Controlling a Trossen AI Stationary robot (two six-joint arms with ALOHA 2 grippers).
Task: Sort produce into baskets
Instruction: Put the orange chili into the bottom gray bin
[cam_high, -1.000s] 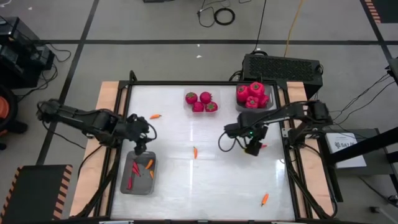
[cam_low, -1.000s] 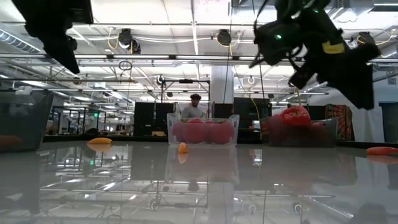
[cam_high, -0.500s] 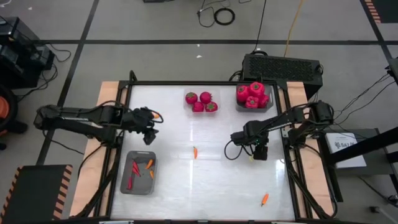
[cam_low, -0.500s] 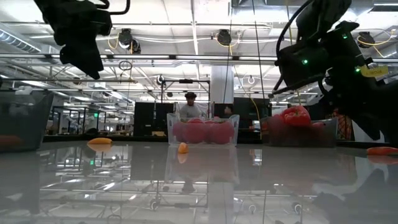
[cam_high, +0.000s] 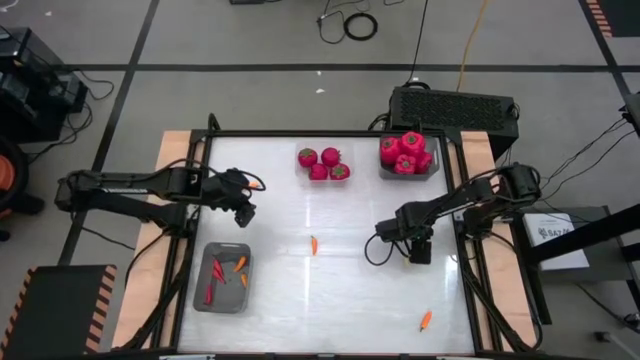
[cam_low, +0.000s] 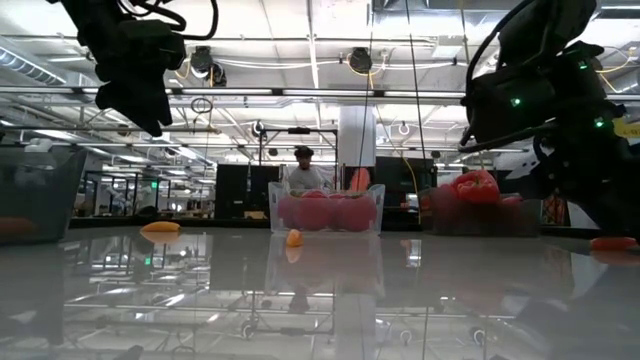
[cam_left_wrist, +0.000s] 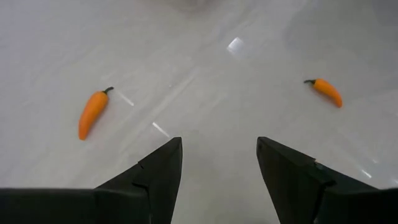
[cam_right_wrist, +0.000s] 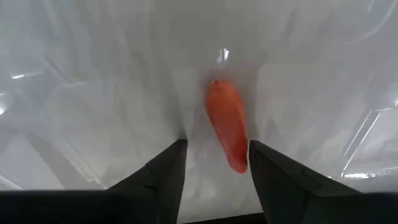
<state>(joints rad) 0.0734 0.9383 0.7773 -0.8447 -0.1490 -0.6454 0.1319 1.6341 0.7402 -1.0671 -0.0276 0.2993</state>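
The right end effector (cam_high: 421, 250) is hanging low over the worktop (cam_high: 340, 280) with its fingers apart, and a red pepper (cam_right_wrist: 227, 124) is lying on the surface between them, not gripped. The left end effector (cam_high: 243, 205), fingers also apart and empty, is hovering near an orange pepper (cam_high: 251, 186) by the far left edge. Tomatoes (cam_high: 322, 163) are sitting mid-far, with red bell peppers filling the right basket (cam_high: 433, 170); the left basket (cam_high: 203, 298) is holding peppers

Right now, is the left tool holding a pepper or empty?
Empty. The left tool has its fingers apart with bare table between them; two orange peppers lie loose on the table ahead of it.
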